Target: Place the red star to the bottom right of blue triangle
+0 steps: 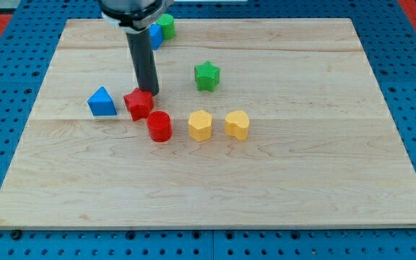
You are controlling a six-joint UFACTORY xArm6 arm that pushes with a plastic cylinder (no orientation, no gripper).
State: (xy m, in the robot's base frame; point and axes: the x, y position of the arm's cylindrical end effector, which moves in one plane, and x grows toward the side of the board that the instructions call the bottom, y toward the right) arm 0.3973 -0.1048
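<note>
The red star [139,104] lies left of the board's middle, just right of the blue triangle [101,102]. My tip [151,93] touches or nearly touches the star's upper right edge; the dark rod rises from there to the view's top. A red cylinder [159,126] stands close to the star's lower right, touching or almost touching it.
A yellow hexagon block [201,125] and a yellow heart-like block [237,124] sit right of the red cylinder. A green star [206,76] lies above them. A blue block [155,35] and a green block [167,26] sit at the board's top edge, partly behind the rod. The wooden board [302,180] rests on a blue pegboard.
</note>
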